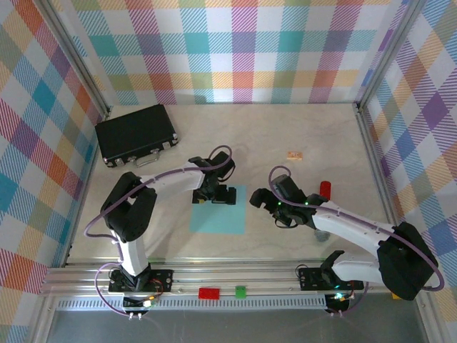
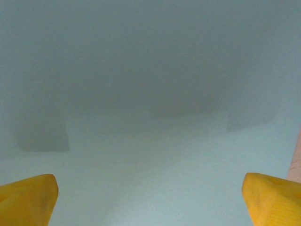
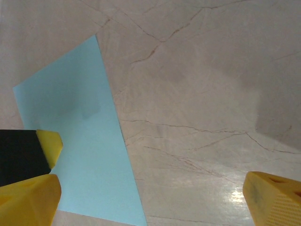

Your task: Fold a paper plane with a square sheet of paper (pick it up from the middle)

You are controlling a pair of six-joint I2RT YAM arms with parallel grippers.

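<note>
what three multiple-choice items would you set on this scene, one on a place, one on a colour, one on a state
1. Where on the table does the black case lie?
A. near right corner
B. far left corner
C. middle of the near edge

2. What colour is the square sheet of paper?
A. light turquoise-blue
B. red
C. tan

3. How does the left gripper stand?
A. shut on the sheet
B. shut on the case
C. open over the sheet

Answers:
1 B: the top view shows the case at the far left.
2 A: both wrist views show that pale blue.
3 C: its yellow fingers sit far apart with the paper below them.
</note>
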